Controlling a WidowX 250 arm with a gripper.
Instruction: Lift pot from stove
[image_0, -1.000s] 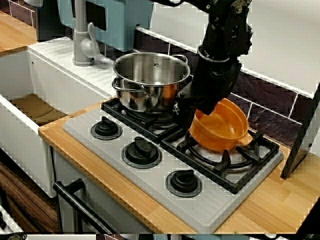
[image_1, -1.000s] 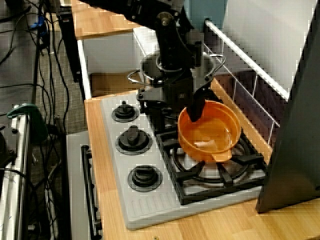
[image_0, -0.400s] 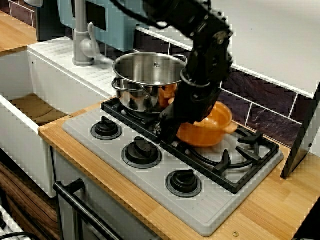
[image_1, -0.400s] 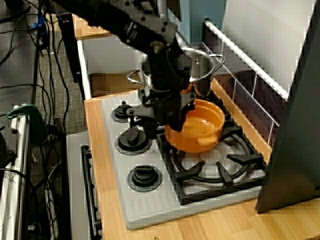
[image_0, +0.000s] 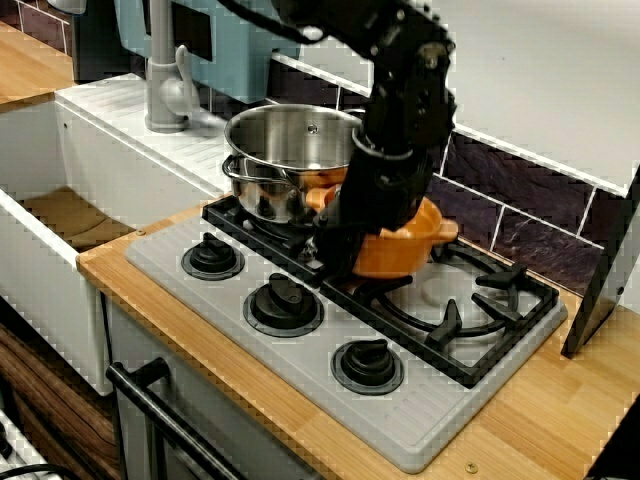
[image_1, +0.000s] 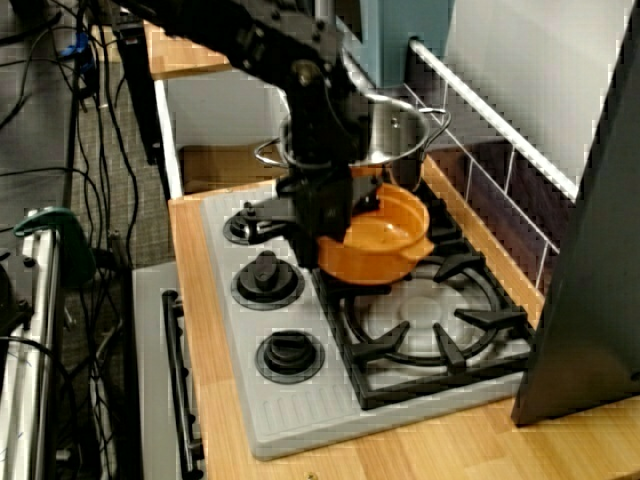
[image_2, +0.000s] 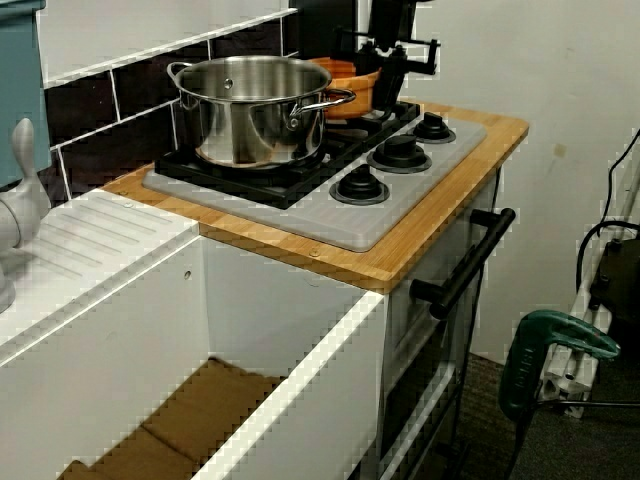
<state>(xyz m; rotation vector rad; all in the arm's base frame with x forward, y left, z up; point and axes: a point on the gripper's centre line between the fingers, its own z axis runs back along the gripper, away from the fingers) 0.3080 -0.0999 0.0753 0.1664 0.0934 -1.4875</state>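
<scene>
Colours at the stove
Orange pot (image_0: 400, 248); grey ribbed stove (image_0: 420, 405), black grates (image_0: 470, 330), black knobs (image_0: 285, 300); shiny steel pot (image_0: 285, 160); black claw (image_0: 335, 245); light wood table (image_0: 560, 410); dark purple tiles (image_0: 510, 195).

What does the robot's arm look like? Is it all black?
Yes, the arm is all black, built of chunky, blocky segments joined together, with small shiny metal fittings on them. It ends in a black gripper. No cables or markings can be made out on it.

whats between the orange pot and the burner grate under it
Nothing: the small orange plastic pot, held by the gripper, rests right on the black burner grate, as the view from the stove's right end shows.
</scene>
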